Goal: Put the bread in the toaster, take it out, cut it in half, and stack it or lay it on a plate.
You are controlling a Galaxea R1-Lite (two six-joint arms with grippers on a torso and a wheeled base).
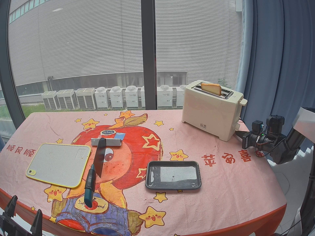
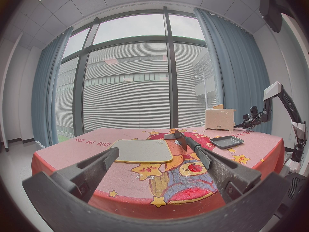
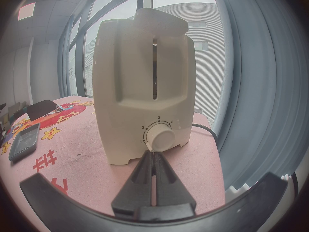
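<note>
Because the tan bread slice [image 1: 211,88] stands proud in the cream plastic toaster [image 1: 210,115] at the pink-clothed table's [image 1: 229,187] far right corner, your right gripper [image 3: 154,153] sits at its control end, fingers pinched together, empty; your left gripper [image 2: 154,150] gapes wide, holding nothing.

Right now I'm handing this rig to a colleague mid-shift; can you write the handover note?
Left gripper open, empty, at the near edge of the table. Right gripper shut, empty, tips by the dial of the toaster.
Bread sticks up from the toaster slot. Knife lies beside the cutting board; black tray is mid-table.
Done: bread loaded. Left: take it out, halve it, plate it.
</note>
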